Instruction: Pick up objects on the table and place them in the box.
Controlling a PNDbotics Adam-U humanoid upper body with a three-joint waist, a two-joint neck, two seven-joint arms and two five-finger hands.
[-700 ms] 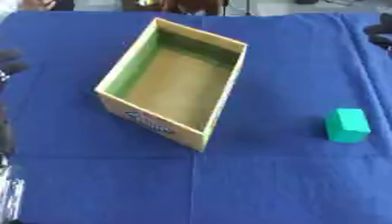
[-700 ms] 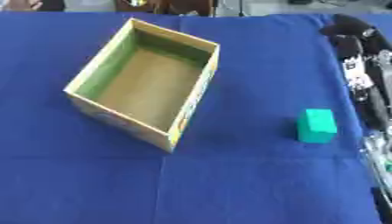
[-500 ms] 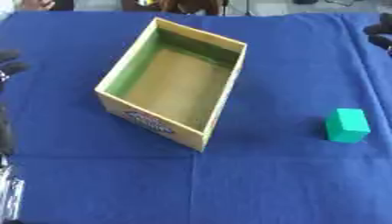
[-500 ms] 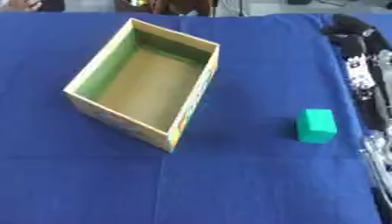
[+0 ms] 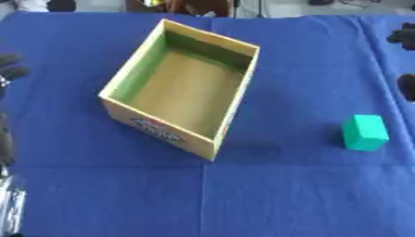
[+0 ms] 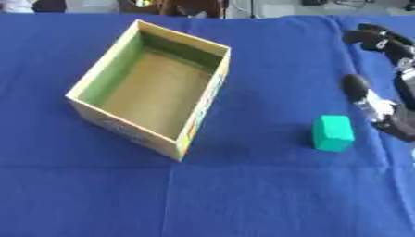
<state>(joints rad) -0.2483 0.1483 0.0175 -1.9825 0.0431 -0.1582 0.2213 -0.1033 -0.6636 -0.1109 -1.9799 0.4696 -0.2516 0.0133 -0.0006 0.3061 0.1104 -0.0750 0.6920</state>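
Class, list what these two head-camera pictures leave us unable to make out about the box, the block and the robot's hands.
- Left hand: cut off by the left eye view's left edge; fingers unreadable.
- Box label: blurred on the near outer wall.
- Green block: far side and underside hidden by its own body.
- Right hand: partly cut by the right edge.

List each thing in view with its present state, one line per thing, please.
Box: open on top, empty, standing on the cloth.
Green block: lying on the cloth, right of the box, untouched.
Right robot hand: open, beside the block, not touching it.
Left robot hand: at the left edge, only partly seen.
Blue cloth: spread flat.
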